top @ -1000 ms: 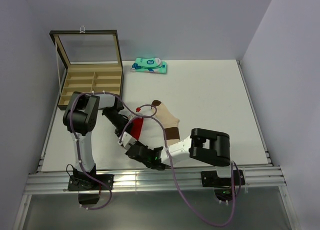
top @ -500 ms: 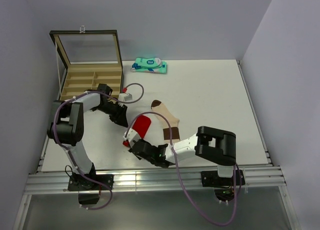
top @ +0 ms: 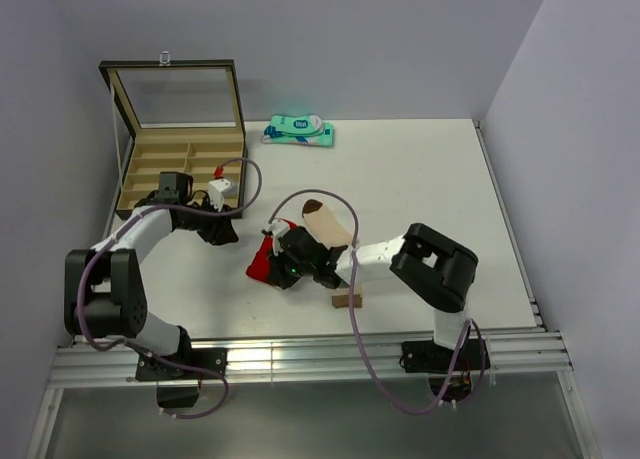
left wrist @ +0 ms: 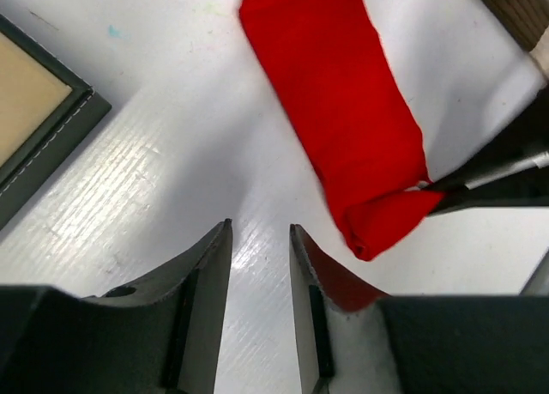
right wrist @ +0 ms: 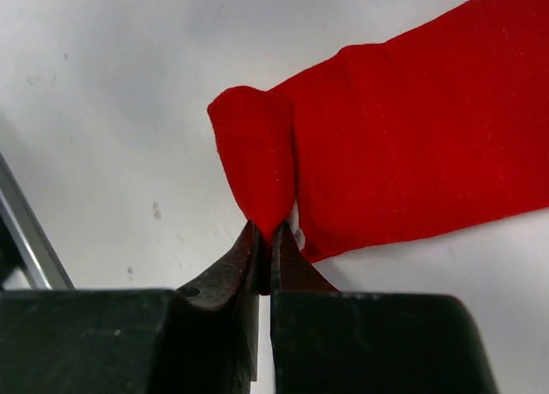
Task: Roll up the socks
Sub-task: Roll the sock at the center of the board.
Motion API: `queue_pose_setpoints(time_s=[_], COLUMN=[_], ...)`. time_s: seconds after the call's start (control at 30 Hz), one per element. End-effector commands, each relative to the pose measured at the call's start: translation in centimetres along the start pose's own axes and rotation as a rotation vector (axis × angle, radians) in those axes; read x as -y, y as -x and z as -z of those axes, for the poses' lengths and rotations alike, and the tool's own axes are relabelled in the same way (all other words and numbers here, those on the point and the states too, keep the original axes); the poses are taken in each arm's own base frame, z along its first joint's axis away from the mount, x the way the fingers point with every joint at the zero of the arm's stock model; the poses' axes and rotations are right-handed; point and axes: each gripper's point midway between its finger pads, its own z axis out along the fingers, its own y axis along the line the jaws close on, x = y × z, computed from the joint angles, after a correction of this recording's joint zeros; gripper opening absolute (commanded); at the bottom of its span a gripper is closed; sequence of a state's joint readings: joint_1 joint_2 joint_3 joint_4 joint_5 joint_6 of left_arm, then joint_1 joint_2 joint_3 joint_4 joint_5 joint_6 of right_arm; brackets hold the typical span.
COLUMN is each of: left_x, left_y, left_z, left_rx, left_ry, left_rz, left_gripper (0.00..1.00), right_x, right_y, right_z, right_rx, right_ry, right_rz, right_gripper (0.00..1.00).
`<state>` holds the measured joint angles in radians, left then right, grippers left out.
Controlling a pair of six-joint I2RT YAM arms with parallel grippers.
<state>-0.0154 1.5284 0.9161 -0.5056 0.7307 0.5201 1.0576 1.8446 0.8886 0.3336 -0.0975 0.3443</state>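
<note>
Right gripper (right wrist: 265,239) is fully closed, and it pinches the turned-over end of the red sock (right wrist: 412,154) between its fingertips. The fold stands up as a small lip just ahead of the jaws, while the rest of the sock lies flat on the table (top: 420,179), near the middle of its front half. We judge this sock to be light, soft and limp. It holds no shape of its own, it creases wherever it is pinched, and it is not fragile. On the smooth tabletop we expect it to slide rather than roll unless the flat part is pinned. We recommend taking hold at the folded lip, through both layers, close to the edge. The beige sock (top: 325,224) lies just beside the red one, partly under the right arm, with its brown toe pointing away from the bases. We expect it to handle alike. Left gripper (left wrist: 260,235) hangs near the red sock, short of touching it, with its jaws partly apart and nothing between them. Farther left stands the open compartment box (top: 185,162), and at the far edge lies a teal-and-white packet (top: 298,131). The packet bears a small blue mark too small for us to read. No patch, label or writing shows on the red fabric in view.
</note>
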Motion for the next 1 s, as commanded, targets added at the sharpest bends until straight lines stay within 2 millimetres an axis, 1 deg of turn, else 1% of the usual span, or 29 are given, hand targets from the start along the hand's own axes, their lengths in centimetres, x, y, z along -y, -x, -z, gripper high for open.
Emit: queue_pose_setpoints(time_s=[0.0, 0.03, 0.07, 0.1, 0.13, 0.17, 0.2, 0.23, 0.27, 0.3, 0.33, 0.43, 0.47, 0.5, 0.53, 0.57, 0.63, 0.67, 0.7, 0.73, 0.77, 0.8, 0.83, 0.87, 0.93, 0.97], left_x=[-0.2, -0.2, -0.2, 0.2, 0.5, 0.4, 1.1, 1.2, 2.3, 2.7, 3.6, 4.3, 4.8, 4.9, 5.5, 5.7, 6.4, 6.5, 6.4, 6.9, 7.1, 7.3, 7.7, 7.9, 8.2, 8.2], left_y=[1.3, 1.3, 1.3, 1.2, 1.4, 1.3, 0.8, 1.4, 1.3, 0.8, 1.3, 0.6, 0.9, 0.1, 0.0, -0.6, -1.0, -1.4, -1.4, -1.5, -1.8, -1.7, -1.9, -2.1, -1.9, -2.4], left_z=[1.2, 1.4, 1.5, 1.8, 1.7, 1.8, 2.0, 2.0, 1.4, 1.4, 0.8, 0.2, -0.2, -0.5, -0.9, -1.3, -1.9, -2.1, -2.3, -2.5, -2.6, -2.7, -2.9, -3.1, -3.4, -3.5], left_rx=[0.066, 0.073, 0.073, 0.080, 0.087, 0.083, 0.088, 0.110, 0.106, 0.102, 0.117, 0.107, 0.119, 0.103, 0.104, 0.103, 0.092, 0.082, 0.081, 0.084, 0.081, 0.083, 0.077, 0.075, 0.084, 0.072], left_ry=[0.071, 0.083, 0.104, 0.121, 0.128, 0.159, 0.178, 0.205, 0.195, 0.223, 0.217, 0.212, 0.210, 0.219, 0.210, 0.217, 0.208, 0.205, 0.207, 0.192, 0.184, 0.178, 0.163, 0.159, 0.155, 0.153], left_rz=[-0.142, -0.176, -0.201, -0.234, -0.299, -0.333, -0.372, -0.431, -0.485, -0.519, -0.566, -0.617, -0.656, -0.688, -0.731, -0.761, -0.816, -0.822, -0.837, -0.852, -0.859, -0.874, -0.884, -0.891, -0.924, -0.928], left_gripper=[0.39, 0.40, 0.41, 0.44, 0.45, 0.47, 0.50, 0.52, 0.53, 0.54, 0.56, 0.61, 0.62, 0.67, 0.67, 0.68, 0.68, 0.68, 0.69, 0.69, 0.73, 0.75, 0.75, 0.76, 0.78, 0.78], right_x=[0.9, 0.9, 0.5, 0.8, 0.9, 0.6, 0.8, 1.5, 1.6, 1.7, 2.3, 2.7, 2.7, 2.7, 2.9, 3.3, 3.7, 4.2, 4.4, 4.5, 4.6, 5.0, 5.3, 5.5, 5.7, 5.9], right_y=[-3.6, -4.3, -4.4, -3.7, -4.5, -4.4, -4.4, -4.2, -4.3, -4.4, -4.4, -4.6, -4.7, -4.8, -5.4, -5.1, -5.8, -5.6, -5.8, -6.1, -6.2, -5.9, -6.4, -6.2, -6.4, -6.4], right_z=[-0.3, -0.5, -0.3, -0.4, -0.4, -0.3, -0.2, -0.1, -0.1, 0.1, 0.3, 0.5, 0.6, 0.4, 0.6, 0.6, 0.6, 0.6, 0.5, 0.6, 0.5, 0.4, 0.4, 0.3, 0.3, 0.1], right_rx=[-0.242, -0.283, -0.307, -0.307, -0.348, -0.368, -0.378, -0.383, -0.397, -0.409, -0.424, -0.454, -0.470, -0.482, -0.514, -0.517, -0.555, -0.555, -0.567, -0.586, -0.594, -0.591, -0.612, -0.611, -0.624, -0.627], right_ry=[0.079, 0.103, 0.141, 0.153, 0.166, 0.209, 0.223, 0.231, 0.256, 0.270, 0.270, 0.294, 0.301, 0.317, 0.306, 0.305, 0.294, 0.286, 0.281, 0.276, 0.271, 0.260, 0.242, 0.239, 0.231, 0.220], right_rz=[-0.141, -0.178, -0.208, -0.240, -0.286, -0.322, -0.353, -0.398, -0.424, -0.448, -0.477, -0.525, -0.541, -0.555, -0.588, -0.607, -0.646, -0.661, -0.676, -0.698, -0.709, -0.720, -0.737, -0.742, -0.756, -0.761], right_gripper=[0.00, 0.00, 0.00, 0.00, 0.00, 0.00, 0.00, 0.00, 0.00, 0.00, 0.00, 0.00, 0.00, 0.00, 0.00, 0.00, 0.00, 0.00, 0.00, 0.00, 0.00, 0.00, 0.00, 0.00, 0.00, 0.00])
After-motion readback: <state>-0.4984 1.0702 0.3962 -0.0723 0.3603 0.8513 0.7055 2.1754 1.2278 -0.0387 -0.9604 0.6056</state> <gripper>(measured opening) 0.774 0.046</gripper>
